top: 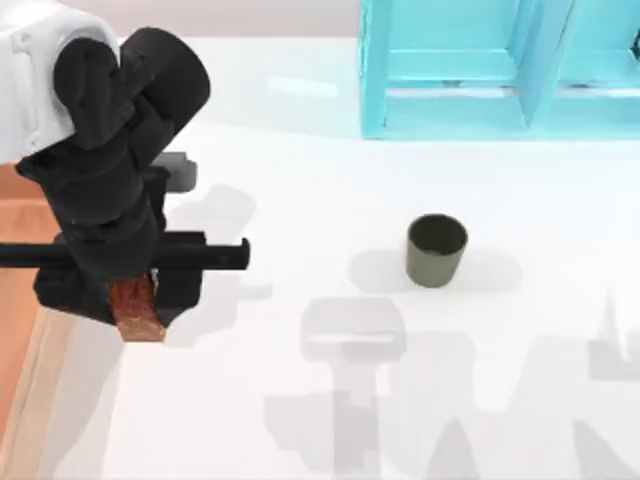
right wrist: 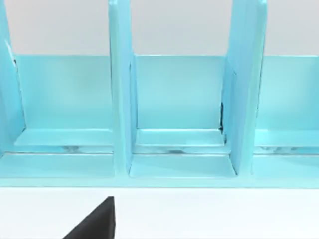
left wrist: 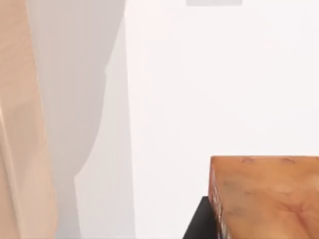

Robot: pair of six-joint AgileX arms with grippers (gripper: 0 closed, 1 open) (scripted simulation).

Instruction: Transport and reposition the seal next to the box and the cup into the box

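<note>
My left gripper point(top: 137, 318) is shut on the seal point(top: 133, 303), a reddish-brown mottled block, held over the white table just right of the box point(top: 18, 300) at the left edge. Seen from the left wrist, the seal point(left wrist: 266, 196) fills one corner with a dark fingertip point(left wrist: 199, 225) beside it, and the box's tan rim point(left wrist: 22, 129) runs along the far side. The dark olive-grey cup point(top: 437, 249) stands upright on the table right of centre, well apart from the arm. One dark finger point(right wrist: 94, 224) of the right gripper edges into the right wrist view.
A cyan shelf unit point(top: 500, 70) stands at the back right; the right wrist camera faces its open compartments point(right wrist: 179, 99). White table surface point(top: 330, 200) lies open between the seal and the cup.
</note>
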